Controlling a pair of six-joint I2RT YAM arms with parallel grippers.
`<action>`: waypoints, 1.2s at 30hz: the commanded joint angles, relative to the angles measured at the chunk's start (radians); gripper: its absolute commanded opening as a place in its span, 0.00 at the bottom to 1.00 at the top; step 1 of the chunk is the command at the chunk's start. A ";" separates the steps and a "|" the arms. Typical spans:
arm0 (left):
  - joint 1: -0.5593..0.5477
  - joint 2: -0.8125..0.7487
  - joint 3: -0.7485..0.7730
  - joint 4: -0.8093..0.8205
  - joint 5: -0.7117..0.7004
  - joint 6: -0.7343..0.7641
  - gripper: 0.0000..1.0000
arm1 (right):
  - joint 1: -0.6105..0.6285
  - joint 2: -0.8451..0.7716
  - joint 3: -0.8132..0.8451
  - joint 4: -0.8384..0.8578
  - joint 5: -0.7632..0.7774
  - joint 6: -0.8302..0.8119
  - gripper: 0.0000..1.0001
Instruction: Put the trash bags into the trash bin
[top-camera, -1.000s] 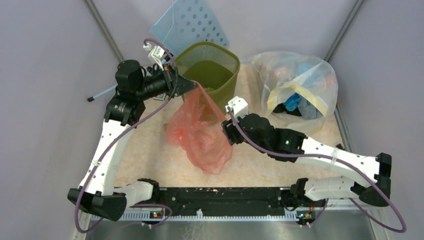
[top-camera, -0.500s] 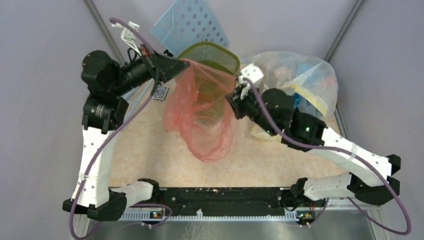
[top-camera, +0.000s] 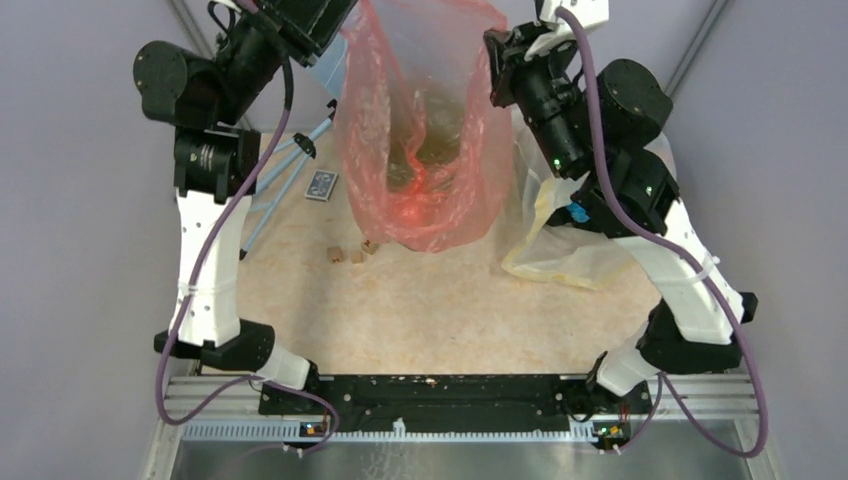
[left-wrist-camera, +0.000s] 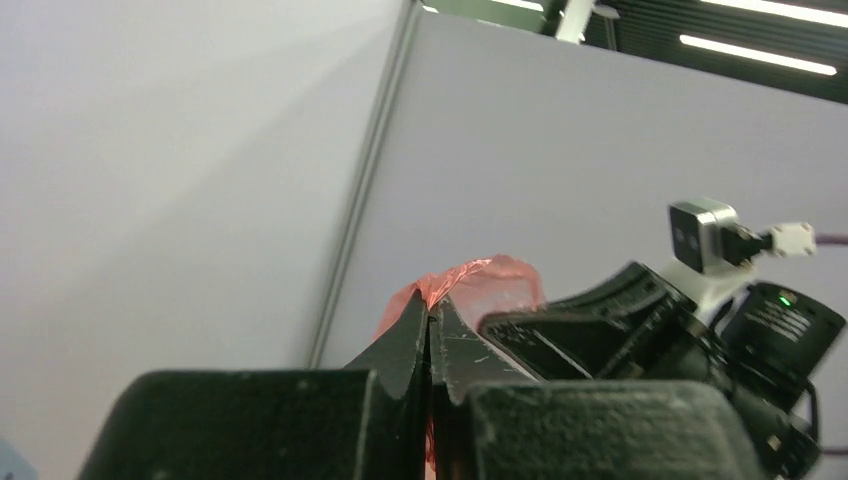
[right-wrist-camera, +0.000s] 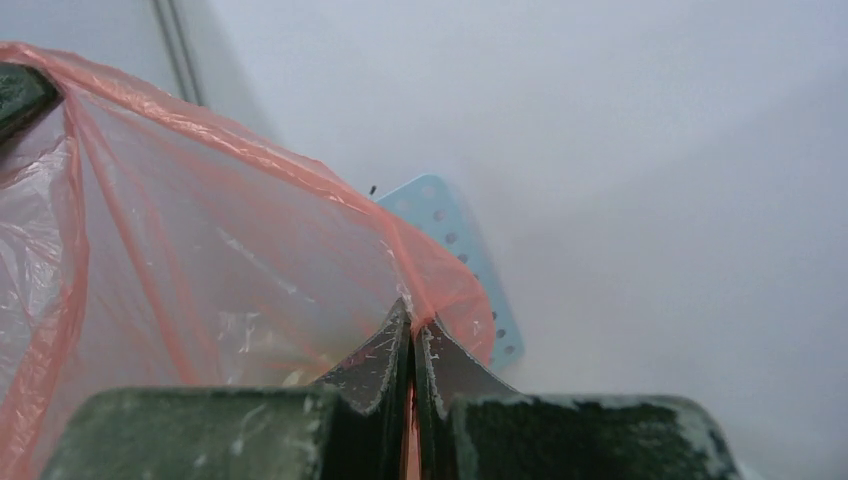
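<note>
The trash bag (top-camera: 420, 130) hangs stretched between the 2 end effectors, its mouth pulled wide and its body drooping toward the counter (top-camera: 430, 320). The left end effector (left-wrist-camera: 430, 325) grips the left rim of the bag. Its jaws are pressed together on a fold of orange-red plastic that bunches up just past the fingertips. The right end effector (right-wrist-camera: 412, 325) is clamped the same way on the opposite rim, and the thin film fans out from its closed tips to the left. Both arms are raised high at the far end of the counter.

An olive-green shape shows dimly through the plastic: the trash bin (top-camera: 432, 150), directly under the hanging bag. Whether the bag's lower end touches it cannot be told.

A clear bag (top-camera: 560, 250) lies to the right below the right arm. A small dark card (top-camera: 320, 185) and a few small blocks (top-camera: 345, 255) lie to the left.
</note>
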 joint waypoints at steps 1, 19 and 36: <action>0.006 0.063 0.100 0.109 -0.158 0.007 0.00 | -0.037 0.075 0.100 0.057 0.065 -0.102 0.00; 0.052 0.243 0.147 0.235 -0.280 0.102 0.00 | -0.227 0.275 0.260 0.214 -0.081 -0.073 0.00; 0.130 0.166 -0.088 0.255 -0.182 0.086 0.00 | -0.273 0.284 0.189 0.119 -0.246 0.070 0.00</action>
